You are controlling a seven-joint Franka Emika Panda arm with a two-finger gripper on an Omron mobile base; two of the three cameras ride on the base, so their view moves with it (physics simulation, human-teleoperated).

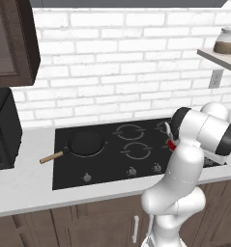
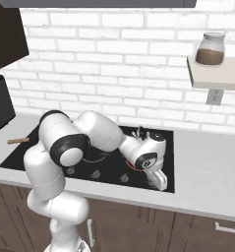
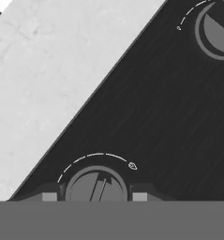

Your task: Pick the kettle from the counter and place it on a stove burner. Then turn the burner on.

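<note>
In the base views, going left to right: the frying pan (image 1: 85,143) sits on the left burner, with its wooden handle poking out over the pale surface (image 1: 25,183). After that come two unlit ring burners on the black stovetop (image 1: 112,159), and then the arm covers the right end.

The kettle (image 2: 139,133) is mostly hidden. Just a few silvery bits peek up behind the wrist, at the back right of the glass. A sliver of red burner (image 2: 133,166) shows under the wrist, but it's hard to tell how the kettle sits on it.

In the hand view the fingers (image 3: 49,196) straddle a round knob (image 3: 97,185) at the front edge of the stovetop, one tip on each side and right up against it. Can't tell if they're actually pinching it or just next to it. So the kettle is well back from the fingers.

There's no readable writing. A thin white arc curves over the knob and ends in a tiny flame icon (image 3: 132,165). A second knob (image 3: 216,28) sits further along the row.

The glass edge runs just beside the knob, with stone surface past it. In the right base view there's a wide stretch of surface to the right of the stovetop, and a jar (image 2: 210,49) on the wall shelf (image 2: 222,78) above.
</note>
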